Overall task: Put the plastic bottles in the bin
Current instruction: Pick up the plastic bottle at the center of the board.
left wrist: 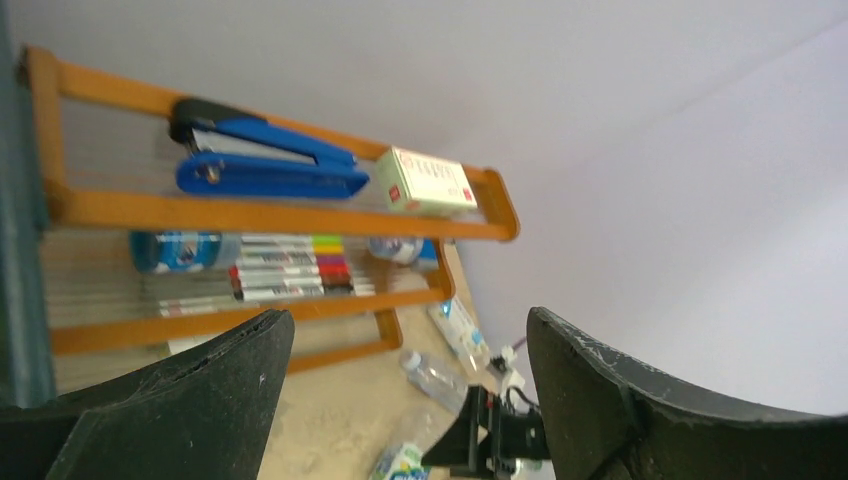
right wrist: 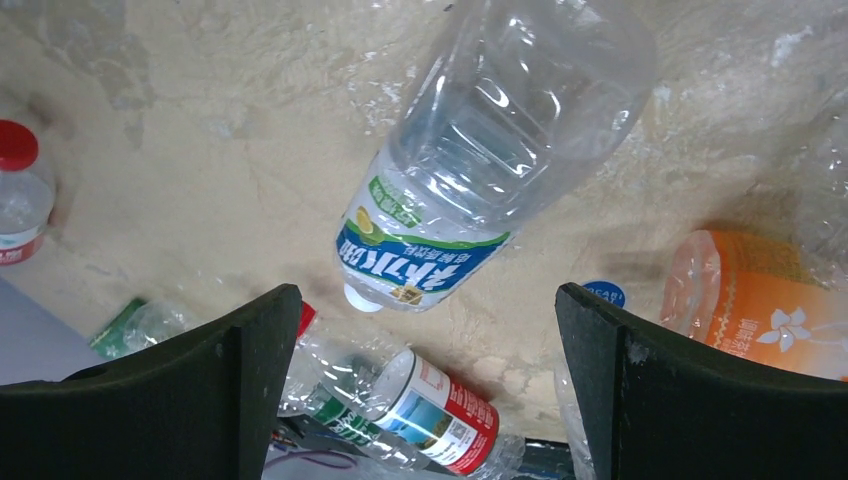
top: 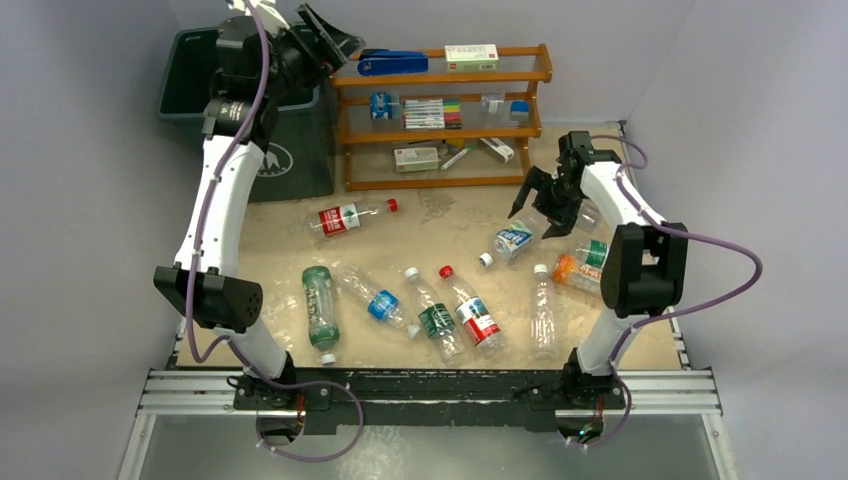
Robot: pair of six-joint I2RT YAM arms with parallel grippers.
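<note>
Pickup step: right tool [top: 541, 208], apart, hangs over a blue-labelled bottle [top: 513, 238] mid-right; next, lower and clamp. Left tool [top: 328, 40] apart, empty, by the bin [top: 185, 85].

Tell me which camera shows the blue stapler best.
The left wrist view: the blue stapler lies large and close on the wooden rack's top shelf, beside a white box. The top external view shows it small and distant. The right wrist view, aimed down at bottles, misses it.
</note>
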